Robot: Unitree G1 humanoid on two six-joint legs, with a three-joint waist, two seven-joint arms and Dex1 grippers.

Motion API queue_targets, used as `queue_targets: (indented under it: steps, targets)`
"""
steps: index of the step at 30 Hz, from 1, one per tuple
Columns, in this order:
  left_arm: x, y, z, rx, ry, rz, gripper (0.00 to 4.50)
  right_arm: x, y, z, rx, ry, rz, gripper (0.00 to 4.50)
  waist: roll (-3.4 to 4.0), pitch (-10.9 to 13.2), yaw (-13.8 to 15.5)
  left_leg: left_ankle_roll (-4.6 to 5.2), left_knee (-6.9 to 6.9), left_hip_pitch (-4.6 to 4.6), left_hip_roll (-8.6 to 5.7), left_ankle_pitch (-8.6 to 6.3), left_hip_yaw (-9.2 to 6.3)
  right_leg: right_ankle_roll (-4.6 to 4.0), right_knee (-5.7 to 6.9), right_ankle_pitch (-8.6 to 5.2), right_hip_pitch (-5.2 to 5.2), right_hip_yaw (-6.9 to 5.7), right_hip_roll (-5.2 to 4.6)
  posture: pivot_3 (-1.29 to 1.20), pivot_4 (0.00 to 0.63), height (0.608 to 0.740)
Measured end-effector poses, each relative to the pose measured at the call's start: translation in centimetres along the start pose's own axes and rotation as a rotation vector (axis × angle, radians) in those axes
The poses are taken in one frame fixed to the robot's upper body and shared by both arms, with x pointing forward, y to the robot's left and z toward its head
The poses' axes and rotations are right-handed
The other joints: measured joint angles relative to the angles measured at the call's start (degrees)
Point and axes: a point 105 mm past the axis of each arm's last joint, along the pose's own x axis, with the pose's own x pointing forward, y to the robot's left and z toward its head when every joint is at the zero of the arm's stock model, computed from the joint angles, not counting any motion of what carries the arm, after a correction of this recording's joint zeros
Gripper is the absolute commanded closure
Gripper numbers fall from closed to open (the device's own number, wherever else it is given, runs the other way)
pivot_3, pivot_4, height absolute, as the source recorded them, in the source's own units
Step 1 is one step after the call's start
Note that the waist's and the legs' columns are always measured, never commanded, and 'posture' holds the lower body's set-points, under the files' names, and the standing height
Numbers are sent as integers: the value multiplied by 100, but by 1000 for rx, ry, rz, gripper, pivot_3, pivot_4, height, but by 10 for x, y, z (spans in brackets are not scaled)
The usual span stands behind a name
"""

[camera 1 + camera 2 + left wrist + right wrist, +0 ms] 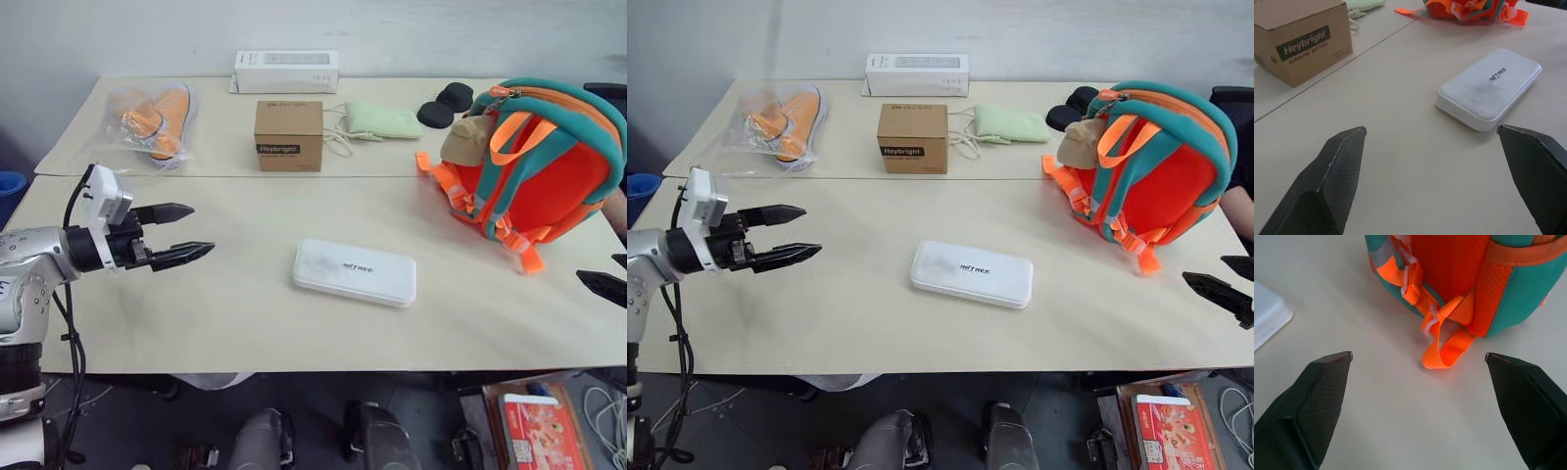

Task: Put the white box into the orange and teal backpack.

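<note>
Both grippers, left (186,233) and right (1227,279), gape wide and empty; Heybright carton (288,135), insoles bag (149,119) and green pouch (382,119) crowd table's (235,313) far edge behind white box (355,272).

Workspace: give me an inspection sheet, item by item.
Surface: beige table, two tops joined by a seam.
Job's things: white box flat mid-table; orange and teal backpack lying to its right, apart.
Clutter: brown carton, long white carton, bagged orange shoes, green pouch, two black discs.
Grippers: left gripper and right gripper open, empty.
Cables: black cable on left arm.
Surroundings: red packet on floor.
</note>
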Motion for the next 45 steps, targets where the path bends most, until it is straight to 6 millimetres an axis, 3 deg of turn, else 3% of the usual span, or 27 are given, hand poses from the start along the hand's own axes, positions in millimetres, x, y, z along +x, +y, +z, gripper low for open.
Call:
queue_targets:
  steps: [15, 17, 20, 26, 29, 31, 32, 38, 45]
  targets:
    - [10, 3, -16, 31, 74, -3, 0, 9, 11, 15, -51, -7, -31, 40, 0, 0, 4, -1, -2, -1, 0, 0, 1, 0, 0, 0, -4, 1, -1, 0, 150, 740]
    - [14, 2, -16, 39, 77, -13, 0, 16, 16, 19, -60, -9, -8, 411, 0, 0, 0, -1, -2, 0, 0, 0, 1, 0, 0, 0, -2, 1, 0, 0, 150, 740]
    - [27, -7, -21, 41, 87, -60, 881, 33, 39, 15, -83, 32, 99, 1243, 0, 0, 0, -1, -3, -1, 0, 0, 2, -1, 2, 0, -5, 2, 2, 0, 150, 740]
    - [58, -23, -42, 78, 144, -150, 2800, 66, 76, 1, -138, 121, 305, 3380, 0, 0, 5, 7, 11, -1, -5, 1, 11, 5, 8, 3, -3, -16, 3, 0, 150, 740]
    - [76, -22, -47, 118, 156, -165, 3726, 83, 84, -1, -188, 145, 365, 4403, 0, 0, 22, 10, 16, -3, -6, 2, 11, 5, 10, 3, -4, -29, 2, 0, 150, 740]
    - [89, -23, -49, 147, 159, -182, 4359, 91, 88, -5, -219, 169, 405, 4500, 0, 0, 29, 30, 16, -4, -7, 13, 10, 5, 11, 3, -3, -36, 0, 0, 150, 740]
    - [94, -24, -51, 154, 162, -193, 4462, 94, 88, -8, -230, 181, 420, 4500, 0, 0, 25, 43, 16, -5, -7, 19, 12, 5, 9, 3, -4, -41, 2, 0, 150, 740]
    - [114, -39, -60, 154, 169, -280, 4462, 120, 93, -17, -269, 207, 448, 4500, -1, 0, -21, 51, 23, -8, -4, 27, 20, 6, 16, 3, -11, -40, 6, 0, 150, 740]
    - [129, -47, -62, 164, 198, -290, 4462, 144, 117, -16, -311, 207, 523, 4500, 0, 0, -3, 48, 23, -8, -5, 30, 18, 6, 24, 3, -12, -40, 2, 0, 150, 740]
